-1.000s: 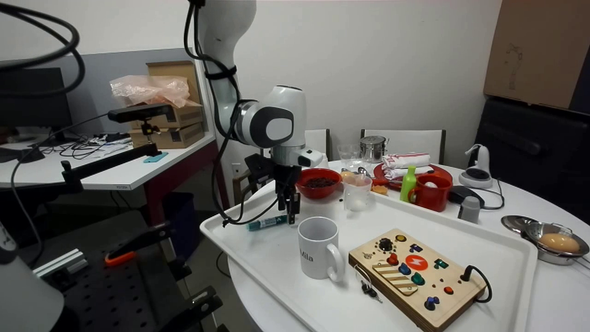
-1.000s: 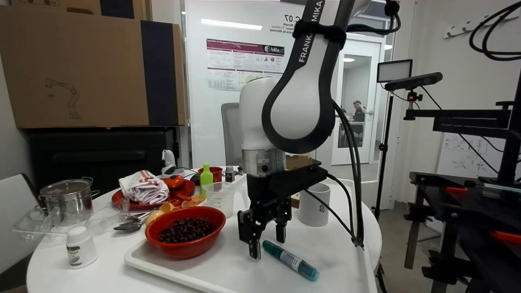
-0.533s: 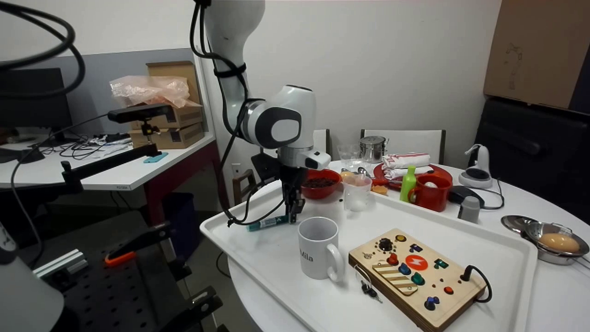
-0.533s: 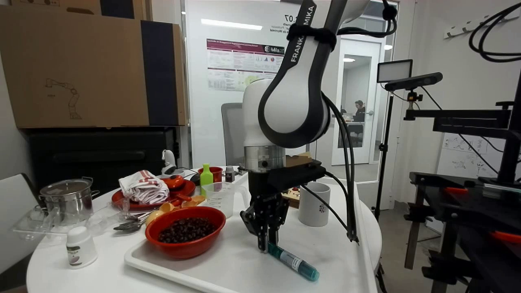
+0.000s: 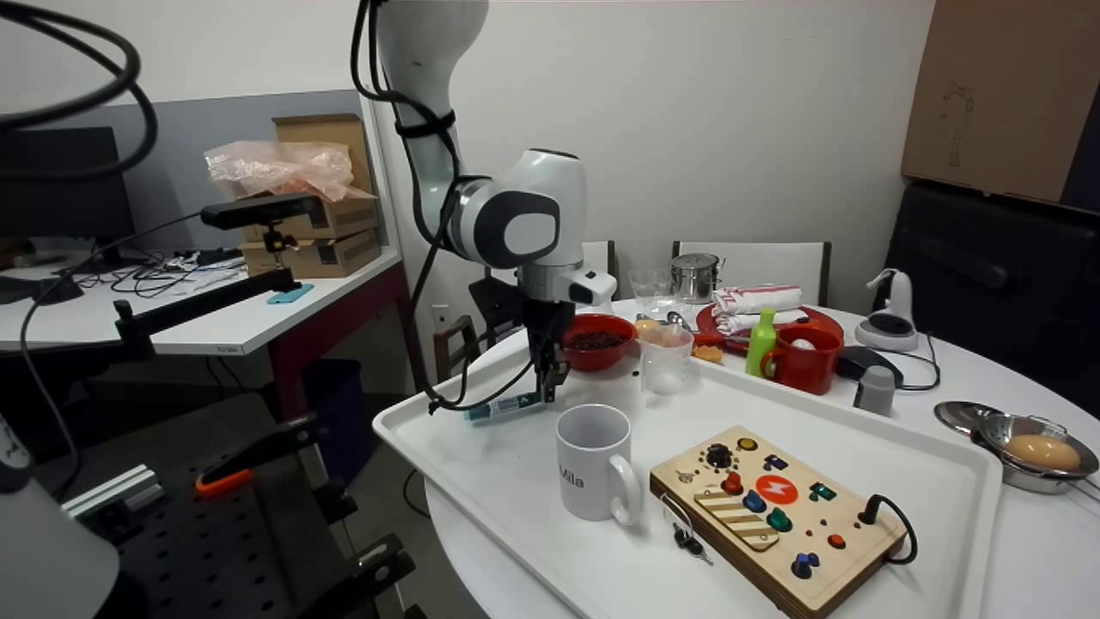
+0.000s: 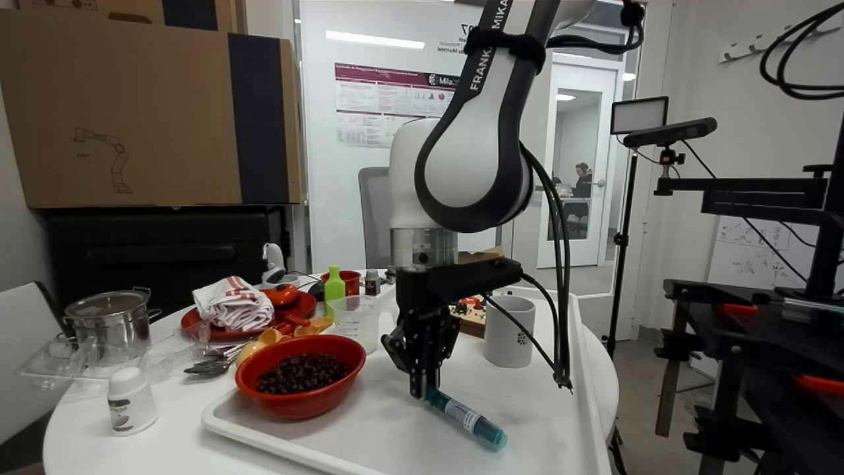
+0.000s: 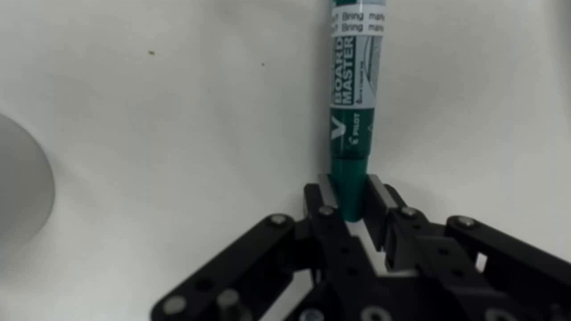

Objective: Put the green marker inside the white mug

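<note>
The green marker is pinched by one end in my gripper, whose two pads press against its sides. From the jaws it points away toward the top of the wrist view. In an exterior view the marker slopes from the fingertips toward the tray; whether its far end touches the tray I cannot tell. The white mug stands upright on the tray, apart from the gripper, its handle turned away from the arm. Part of the mug shows at the left edge of the wrist view.
On the white tray also sits a wooden box with knobs, with keys hanging beside it. A red bowl of dark beans and a clear measuring cup are close to the gripper. A red mug stands farther off.
The jaws have come together from wide apart and taken hold of the marker's end. Gripper and marker have then risen slightly. The mug has not moved.
</note>
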Available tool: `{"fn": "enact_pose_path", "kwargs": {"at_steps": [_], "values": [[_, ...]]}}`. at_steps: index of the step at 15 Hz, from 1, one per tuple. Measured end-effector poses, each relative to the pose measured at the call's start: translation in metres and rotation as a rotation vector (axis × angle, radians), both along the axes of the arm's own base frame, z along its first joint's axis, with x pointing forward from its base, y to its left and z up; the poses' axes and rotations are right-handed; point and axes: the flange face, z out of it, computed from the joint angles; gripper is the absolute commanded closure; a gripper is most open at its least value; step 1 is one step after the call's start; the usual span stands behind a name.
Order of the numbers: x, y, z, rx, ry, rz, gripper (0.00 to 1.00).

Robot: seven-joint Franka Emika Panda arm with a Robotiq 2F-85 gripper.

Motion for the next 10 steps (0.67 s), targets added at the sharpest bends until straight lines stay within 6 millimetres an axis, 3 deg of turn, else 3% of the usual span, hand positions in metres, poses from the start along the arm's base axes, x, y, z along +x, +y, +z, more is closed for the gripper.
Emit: {"fn": "enact_pose_path", "kwargs": {"at_steps": [5, 10], "values": [[0.013, 0.004, 0.063, 0.003, -0.138, -0.037, 0.95], [0.001, -0.031, 0.13, -0.07, -0.334, -0.189, 0.95]]}}
